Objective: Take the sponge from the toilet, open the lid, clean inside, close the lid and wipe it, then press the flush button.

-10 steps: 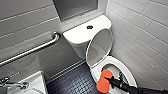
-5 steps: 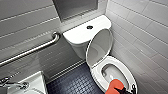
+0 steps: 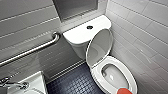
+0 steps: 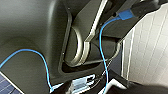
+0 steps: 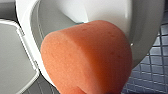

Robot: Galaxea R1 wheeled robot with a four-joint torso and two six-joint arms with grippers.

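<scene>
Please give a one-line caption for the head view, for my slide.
Toilet with lid raised, orange sponge at the front edge of the bowl, grab bar on the tiled wall.

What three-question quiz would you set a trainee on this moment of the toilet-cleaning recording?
1. True or false: the glossy white oval plastic lid is closed over the bowl.
2. Multiple choice: the small bright orange sponge is by A) the metal grab bar, B) the front rim of the white ceramic toilet bowl, C) the sink.
3. Fill in: the round dark flush button sits on top of the ___.

Key: 1 false, the lid stands raised against the tank; 2 B; 3 the white boxy tank.
</scene>
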